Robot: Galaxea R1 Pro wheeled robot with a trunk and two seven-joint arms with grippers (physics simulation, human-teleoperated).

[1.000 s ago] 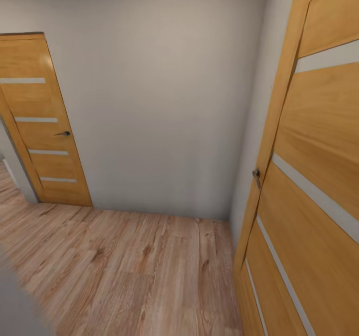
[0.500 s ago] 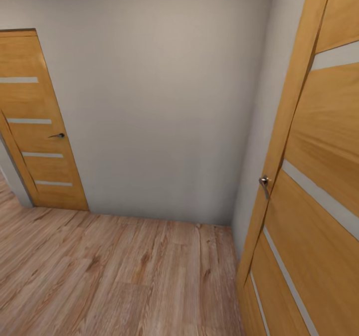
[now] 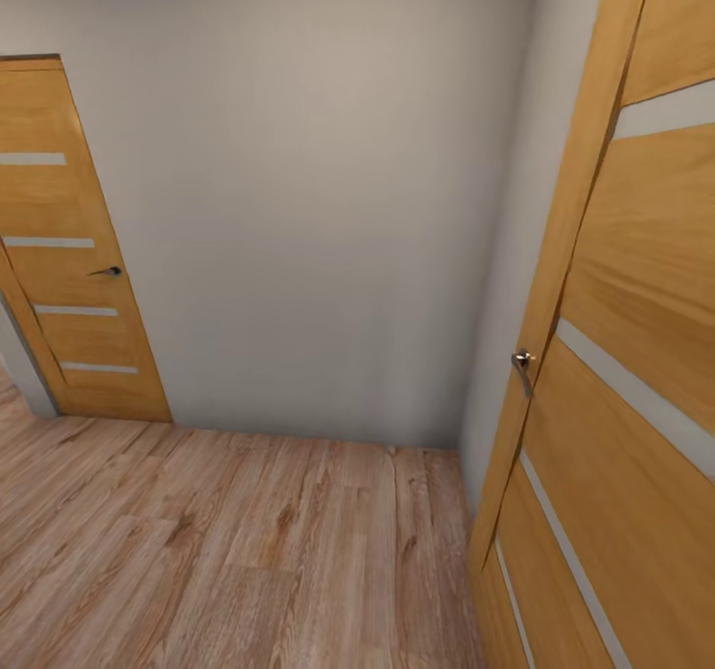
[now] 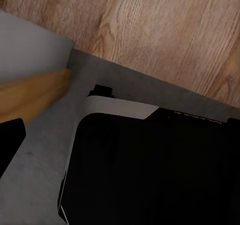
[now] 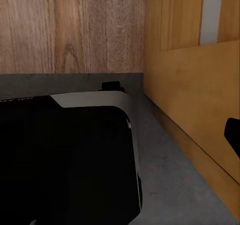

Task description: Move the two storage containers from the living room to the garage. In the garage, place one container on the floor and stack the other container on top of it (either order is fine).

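The two storage containers are out of view. I face a hallway corner with a plain grey-white wall and light wood plank floor. One black fingertip of my left gripper pokes in at the edge of the left wrist view, above a dark grey surface. One black fingertip of my right gripper shows at the edge of the right wrist view, close to an orange wooden door. Too little of either gripper shows to tell open from shut.
A closed orange door with a dark handle stands at the far left. A second orange door with a metal handle stands close on the right. My black and white base shows under both wrists.
The whole head view has shifted: the left door sits further left and the right door's handle lower, so the camera has moved. Nothing in the hallway itself has moved.
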